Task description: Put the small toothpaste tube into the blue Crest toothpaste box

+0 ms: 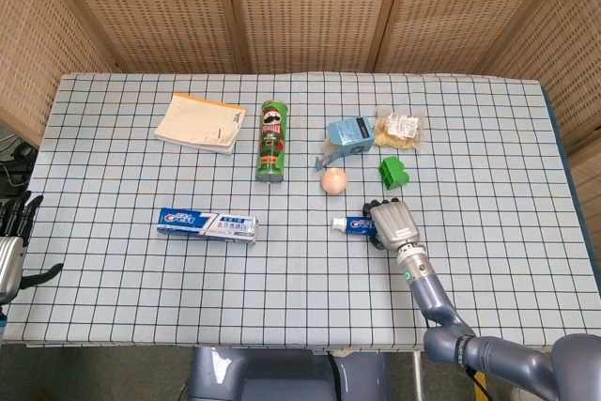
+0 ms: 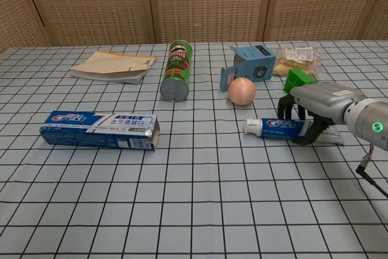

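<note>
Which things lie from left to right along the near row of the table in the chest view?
Blue Crest toothpaste box → small toothpaste tube → right robot hand, set over the tube's right part.

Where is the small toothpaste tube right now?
The small toothpaste tube lies flat on the table right of centre, just in front of the egg, with the right hand arched over its tail end.
</note>
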You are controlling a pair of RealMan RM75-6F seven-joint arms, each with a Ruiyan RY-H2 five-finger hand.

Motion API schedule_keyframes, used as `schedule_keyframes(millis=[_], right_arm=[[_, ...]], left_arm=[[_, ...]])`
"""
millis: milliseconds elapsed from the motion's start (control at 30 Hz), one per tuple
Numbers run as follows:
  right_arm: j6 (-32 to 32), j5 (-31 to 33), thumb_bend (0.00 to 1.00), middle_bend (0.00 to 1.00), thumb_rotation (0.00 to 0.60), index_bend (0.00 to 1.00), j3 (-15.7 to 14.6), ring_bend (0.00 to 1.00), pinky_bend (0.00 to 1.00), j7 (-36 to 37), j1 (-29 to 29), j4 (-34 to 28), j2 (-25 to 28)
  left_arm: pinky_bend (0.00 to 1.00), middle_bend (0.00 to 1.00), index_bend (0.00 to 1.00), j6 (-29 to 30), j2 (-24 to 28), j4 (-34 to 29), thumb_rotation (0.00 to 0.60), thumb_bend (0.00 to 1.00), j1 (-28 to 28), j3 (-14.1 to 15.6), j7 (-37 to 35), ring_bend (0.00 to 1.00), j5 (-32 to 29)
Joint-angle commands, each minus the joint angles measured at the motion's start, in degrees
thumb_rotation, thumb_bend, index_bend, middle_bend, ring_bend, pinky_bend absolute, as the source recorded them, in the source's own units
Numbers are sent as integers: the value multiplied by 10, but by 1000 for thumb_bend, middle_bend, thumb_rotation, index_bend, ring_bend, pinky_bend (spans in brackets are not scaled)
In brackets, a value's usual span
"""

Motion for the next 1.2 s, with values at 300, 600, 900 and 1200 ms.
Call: schedule_keyframes(millis=[300, 600, 900, 1200], right_arm=[[0, -7, 575, 664, 600, 638, -8, 640, 556, 21, 0, 18, -8], [14, -30, 618, 664, 600, 638, -4, 641, 556, 60, -11, -50, 46], [23, -58, 619, 664, 600, 641, -6, 643, 556, 97, -29, -154, 143], [35, -74, 628, 664, 600, 643, -21, 644, 556, 92, -40, -206, 197]], left_arm=[[0, 0, 0, -4, 1, 1, 600, 0, -1, 0, -2, 0, -3], [0, 0, 0, -21, 1, 0, 600, 0, -16, -4, 7, 0, -2], [0, 0, 0, -96, -5, 17, 600, 0, -108, -26, 58, 0, 47], [96, 15, 91, -252, -102, 112, 600, 0, -226, -24, 42, 38, 50]])
